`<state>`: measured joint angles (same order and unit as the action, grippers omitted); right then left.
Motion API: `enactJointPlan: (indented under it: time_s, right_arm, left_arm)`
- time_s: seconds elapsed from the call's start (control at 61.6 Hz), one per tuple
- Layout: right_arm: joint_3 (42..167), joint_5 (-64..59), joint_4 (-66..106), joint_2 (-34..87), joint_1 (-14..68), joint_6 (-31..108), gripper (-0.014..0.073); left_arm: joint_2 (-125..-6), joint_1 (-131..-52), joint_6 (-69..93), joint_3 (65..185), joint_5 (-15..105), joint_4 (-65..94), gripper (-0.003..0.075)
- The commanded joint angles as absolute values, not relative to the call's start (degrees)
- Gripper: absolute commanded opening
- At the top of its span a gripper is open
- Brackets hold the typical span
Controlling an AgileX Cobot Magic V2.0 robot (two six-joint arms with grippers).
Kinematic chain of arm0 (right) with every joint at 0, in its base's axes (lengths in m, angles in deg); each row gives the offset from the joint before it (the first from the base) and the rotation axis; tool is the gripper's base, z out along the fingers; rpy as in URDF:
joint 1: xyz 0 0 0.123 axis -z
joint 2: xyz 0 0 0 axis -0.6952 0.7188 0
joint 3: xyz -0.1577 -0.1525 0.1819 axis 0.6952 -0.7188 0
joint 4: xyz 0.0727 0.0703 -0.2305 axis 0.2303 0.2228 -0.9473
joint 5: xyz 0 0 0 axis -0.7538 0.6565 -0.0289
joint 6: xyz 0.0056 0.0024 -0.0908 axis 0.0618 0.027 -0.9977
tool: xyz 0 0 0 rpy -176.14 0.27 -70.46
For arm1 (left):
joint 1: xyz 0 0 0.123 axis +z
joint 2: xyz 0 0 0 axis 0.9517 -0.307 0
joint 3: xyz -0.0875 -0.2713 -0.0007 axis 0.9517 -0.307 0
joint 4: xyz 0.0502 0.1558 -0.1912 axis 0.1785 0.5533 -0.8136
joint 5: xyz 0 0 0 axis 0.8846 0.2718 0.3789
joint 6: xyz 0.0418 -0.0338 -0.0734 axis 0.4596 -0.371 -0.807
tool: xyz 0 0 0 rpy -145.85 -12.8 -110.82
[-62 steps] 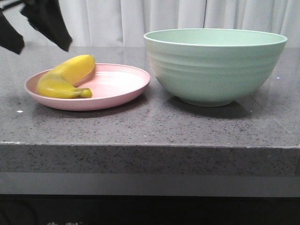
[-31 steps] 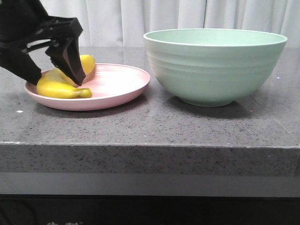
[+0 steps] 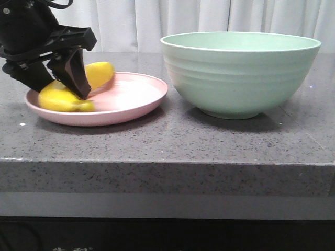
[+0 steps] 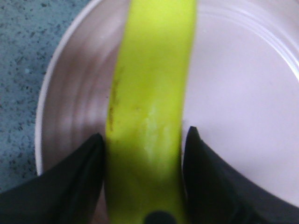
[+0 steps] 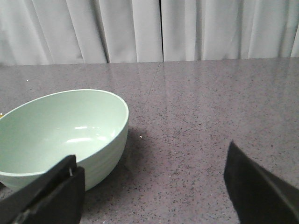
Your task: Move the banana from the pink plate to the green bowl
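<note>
Front view first: left end effector [image 3: 60, 86] down over the pink plate [image 3: 131, 107], fingers straddling the banana [image 3: 97, 73], which looks motion-blurred here. Banana's on the plate, one yellow end poking out past the near finger, the other out the far side. Green bowl [image 3: 241, 73] sits well off to the end effector's right, on the grey speckled tabletop [image 3: 167, 141], just beside the plate but not touching it.

Left wrist view: banana [image 4: 149, 102] running straight up between the two dark fingers [image 4: 74, 186], one at each flank, still closing on the fruit. Pink plate [image 4: 238, 107] underneath. Can't tell if the banana's clear of the plate surface or not.

Right wrist view: right end effector [image 5: 149, 191] spread wide, gripping nothing, hovering over bare tabletop [image 5: 196, 116], green bowl [image 5: 56, 135] off beside one finger.
</note>
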<state>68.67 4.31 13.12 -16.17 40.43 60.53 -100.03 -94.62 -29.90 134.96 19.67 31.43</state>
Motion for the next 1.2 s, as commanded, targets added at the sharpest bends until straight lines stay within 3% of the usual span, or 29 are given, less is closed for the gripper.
enactJointPlan:
  time_s: [0.0, 0.162, 0.552, 0.958, 1.185]
  right_arm:
    - [70.6, -0.3, 13.1, -15.2, 40.8, 60.5, 0.062]
    - [70.6, -0.5, 13.1, -15.2, 40.8, 60.5, 0.062]
    - [70.6, -0.1, 13.1, -15.2, 40.8, 60.5, 0.062]
    - [74.8, 4.9, 28.3, -6.0, 40.0, 60.5, 0.0619]
    - [82.1, 7.7, 42.8, 2.6, 33.3, 58.1, 0.0556]
  left_arm:
    - [-97.9, -94.9, -29.8, 136.8, 23.8, 30.9, 0.0233]
    - [-97.0, -94.9, -29.8, 136.8, 26.1, 30.9, 0.0147]
    - [-81.4, -98.2, -28.7, 135.1, 22.9, 31.0, 0.0145]
    - [-73.1, -114.7, -27.3, 129.8, 22.7, 31.0, 0.0145]
    - [-73.3, -122.6, -27.3, 129.8, 22.9, 31.0, 0.0144]
